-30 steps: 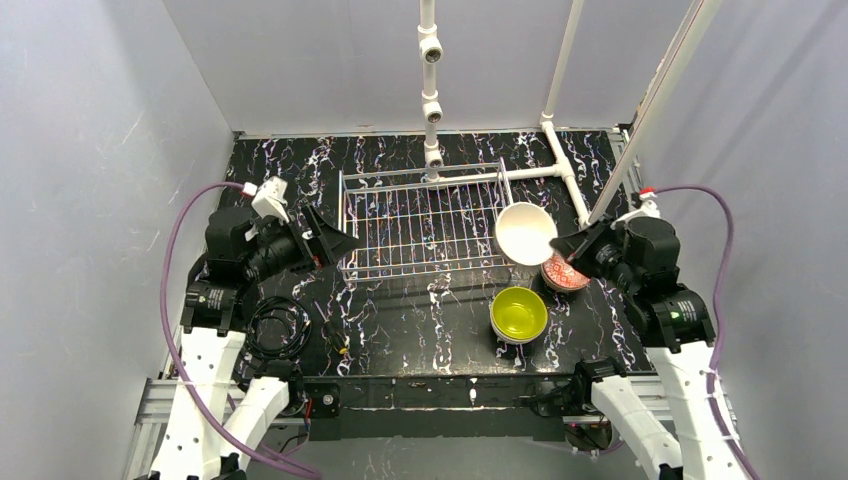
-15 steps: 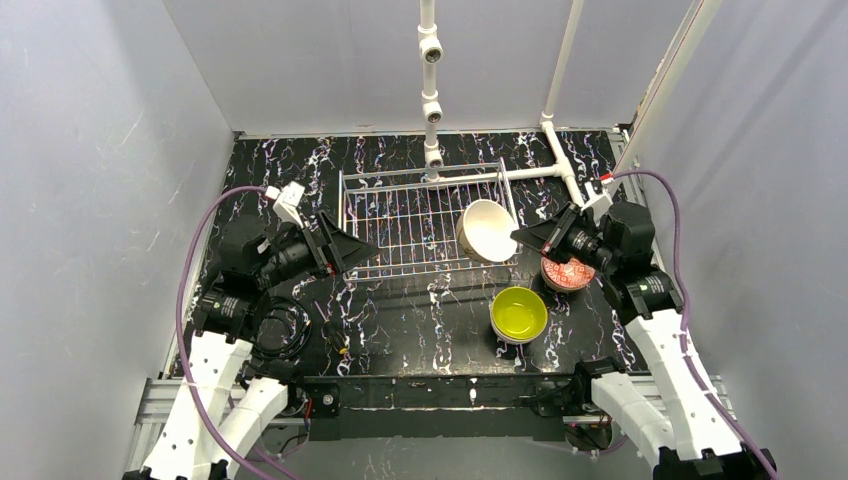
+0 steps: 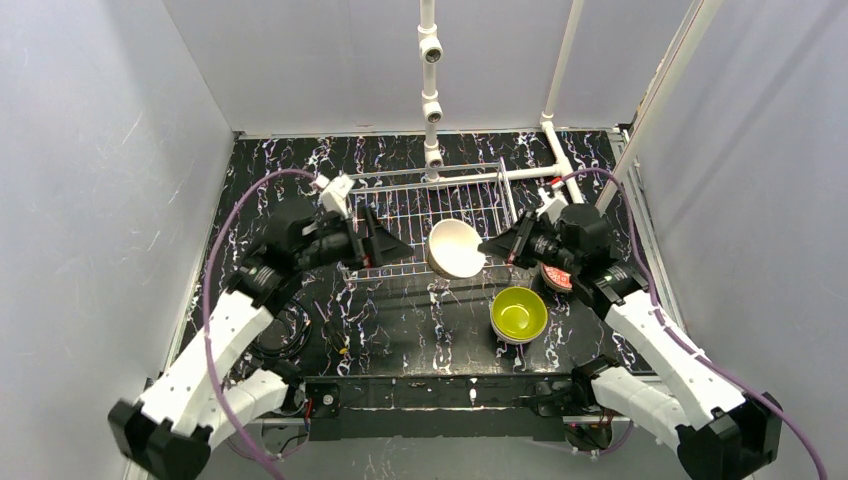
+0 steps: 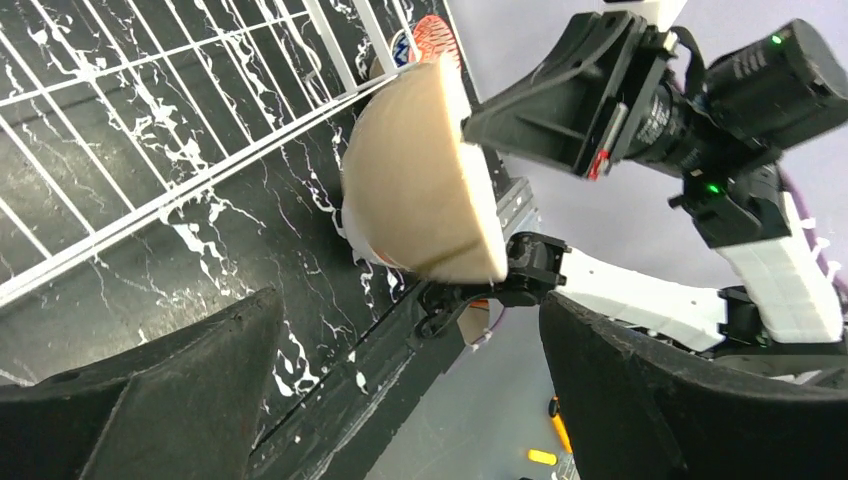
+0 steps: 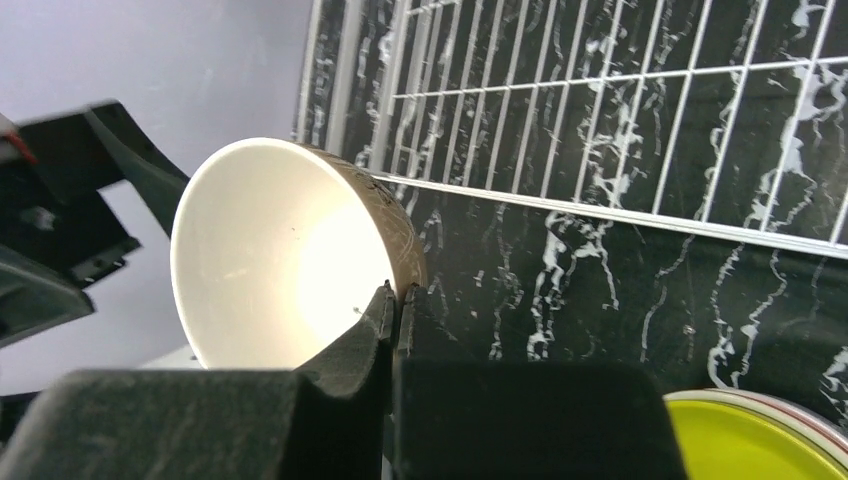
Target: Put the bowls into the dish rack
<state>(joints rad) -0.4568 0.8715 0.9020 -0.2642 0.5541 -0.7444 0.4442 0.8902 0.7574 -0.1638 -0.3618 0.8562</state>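
Top external view is showing the right gripper (image 3: 488,246) pinching the rim of a round beige-brown bowl (image 3: 455,248), which is hanging at its 9 o'clock over the white-wire dish rack (image 3: 410,210). The left gripper (image 3: 398,243) is standing wide open at the bowl's 9 o'clock.

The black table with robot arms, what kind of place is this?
Probably a robot practice booth, not a real kitchen: plain grey walls box in the table, two robot arms are bolted at its near edge, and the dish rack sits beside a white pipe frame.

Black white-veined marble tabletop (image 3: 420,320), white pipe frame (image 3: 430,105) at its far edge, pale grey walls (image 3: 100,150) around.
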